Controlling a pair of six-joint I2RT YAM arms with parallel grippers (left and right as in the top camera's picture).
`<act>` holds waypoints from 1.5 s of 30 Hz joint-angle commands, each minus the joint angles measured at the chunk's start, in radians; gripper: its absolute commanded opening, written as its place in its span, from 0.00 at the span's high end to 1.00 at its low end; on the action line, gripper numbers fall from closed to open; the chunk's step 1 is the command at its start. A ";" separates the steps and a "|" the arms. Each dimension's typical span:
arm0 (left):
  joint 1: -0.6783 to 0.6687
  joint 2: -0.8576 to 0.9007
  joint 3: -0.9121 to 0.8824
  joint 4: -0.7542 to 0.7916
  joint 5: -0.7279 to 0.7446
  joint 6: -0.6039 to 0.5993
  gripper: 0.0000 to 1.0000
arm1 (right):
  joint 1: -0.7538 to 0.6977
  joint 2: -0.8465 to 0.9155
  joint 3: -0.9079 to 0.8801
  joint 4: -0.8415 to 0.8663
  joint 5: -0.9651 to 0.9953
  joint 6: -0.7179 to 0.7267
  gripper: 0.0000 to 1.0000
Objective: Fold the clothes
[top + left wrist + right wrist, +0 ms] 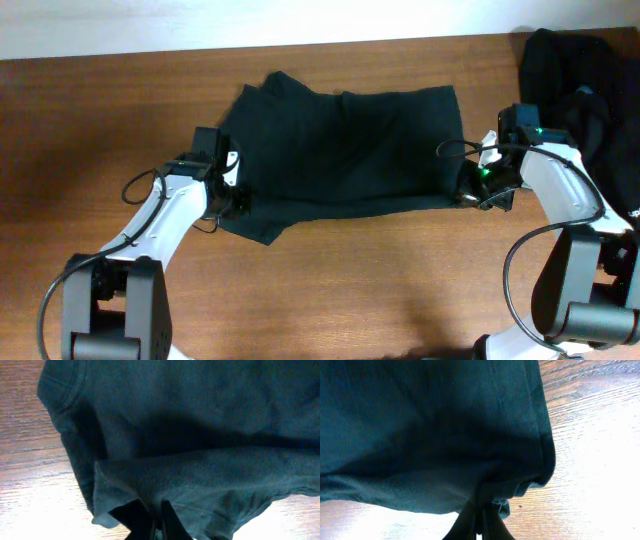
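A dark teal garment (345, 150) lies spread across the middle of the wooden table. My left gripper (232, 200) is shut on its near left edge, where the cloth bunches between the fingers in the left wrist view (156, 519). My right gripper (472, 192) is shut on its near right corner, with the hem pinched between the fingers in the right wrist view (481, 510). The garment (200, 435) fills most of both wrist views (420, 425). The near edge looks lifted slightly off the table.
A pile of black clothes (580, 80) lies at the back right corner, close behind my right arm. The wooden table (350, 290) runs bare along the front and at the far left (80, 130).
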 commanded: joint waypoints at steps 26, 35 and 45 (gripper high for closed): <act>0.037 0.007 0.093 0.028 0.074 -0.065 0.99 | 0.003 0.007 0.017 0.073 -0.001 0.087 0.96; 0.085 0.007 0.093 0.061 0.109 -0.100 0.99 | 0.003 0.007 0.017 0.109 -0.001 0.100 0.96; 0.086 0.007 0.093 0.113 0.124 -0.101 0.99 | 0.003 0.011 0.017 0.158 0.002 0.099 0.96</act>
